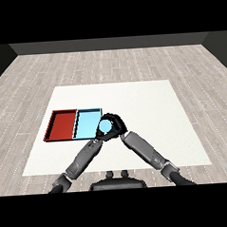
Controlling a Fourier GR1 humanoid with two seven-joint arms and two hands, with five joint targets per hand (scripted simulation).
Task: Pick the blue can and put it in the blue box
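One white table (149, 127) carries two trays side by side, one red tray (62, 124) and one light blue tray (87, 124). Two grey forearms meet at the blue tray's right edge. The right hand (114, 121) curls round the single blue can (106, 127); the left hand (102, 136) lies just beneath, its fingers unclear.

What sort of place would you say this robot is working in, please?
Probably a bare test room for tabletop sorting: a white table on a grey plank floor, with a red tray and a light blue tray side by side.
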